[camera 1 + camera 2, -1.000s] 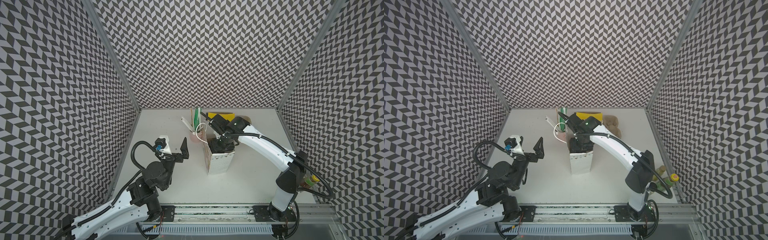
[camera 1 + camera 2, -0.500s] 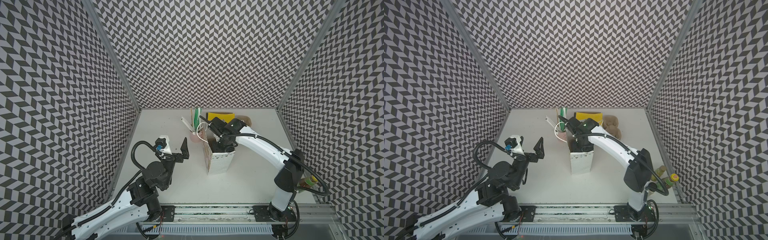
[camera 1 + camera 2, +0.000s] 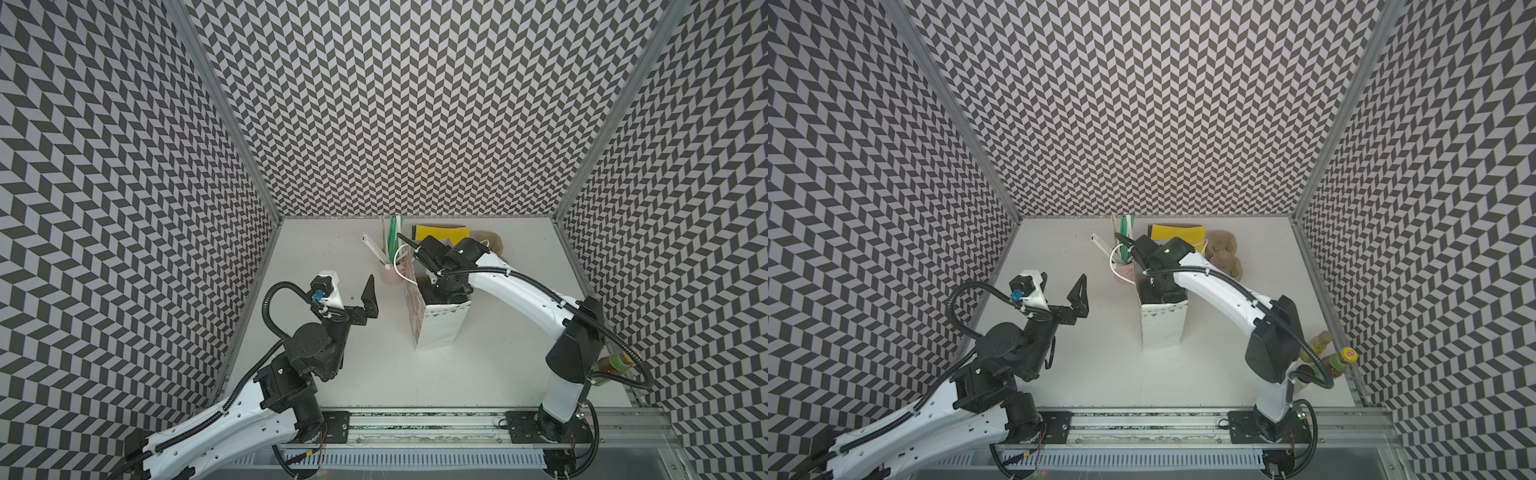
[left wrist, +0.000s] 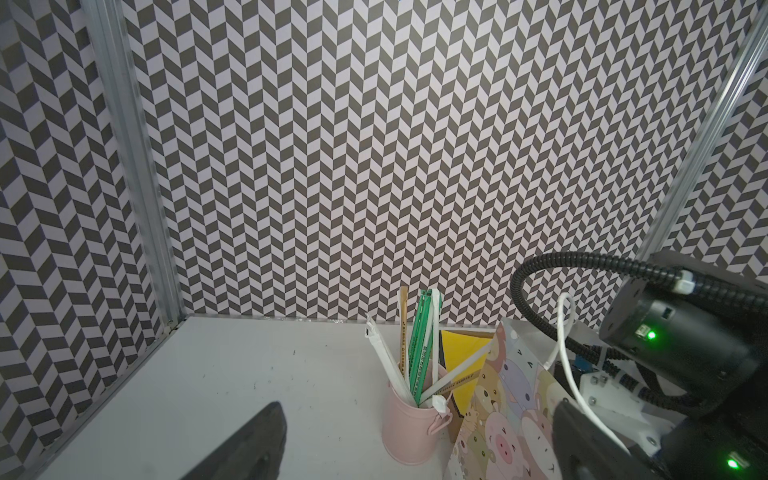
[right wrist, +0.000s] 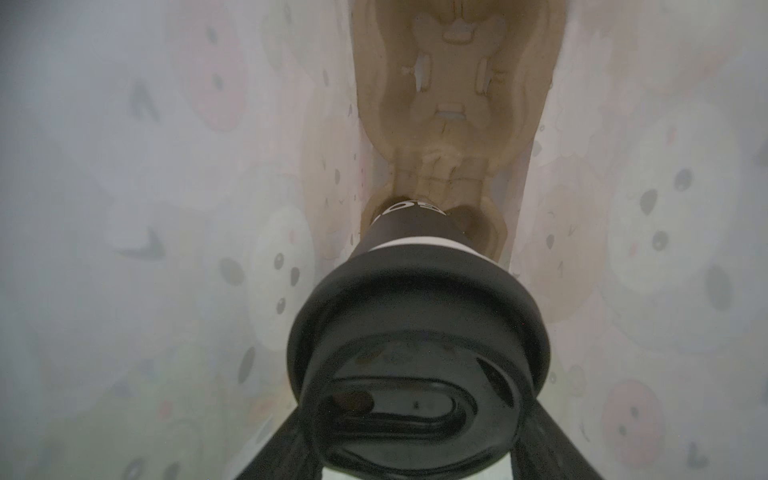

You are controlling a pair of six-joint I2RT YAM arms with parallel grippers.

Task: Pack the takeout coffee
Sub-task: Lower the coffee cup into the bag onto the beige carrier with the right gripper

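The takeout coffee (image 5: 415,316), a black paper cup with a round black lid, hangs upright inside the cartoon-printed paper bag (image 3: 436,328) (image 3: 1163,328). My right gripper (image 5: 415,440) reaches down into the bag's mouth and is shut on the cup, one finger (image 5: 286,449) on each side below the lid. A brown pulp carrier (image 5: 453,83) lies on the bag's floor, and the cup's base is at one of its wells. In both top views the cup is hidden by the right gripper (image 3: 442,286) (image 3: 1160,291). My left gripper (image 3: 349,297) (image 3: 1059,299) (image 4: 415,457) hovers open and empty, left of the bag.
A small pink cup of straws (image 3: 390,272) (image 4: 409,424) stands against the bag's far left corner. A yellow pad (image 3: 440,232) and a brown pulp tray (image 3: 1225,253) lie by the back wall. Bottles (image 3: 1337,361) stand at the right front edge.
The right wrist has shifted slightly left over the bag's mouth. The left arm has not moved.
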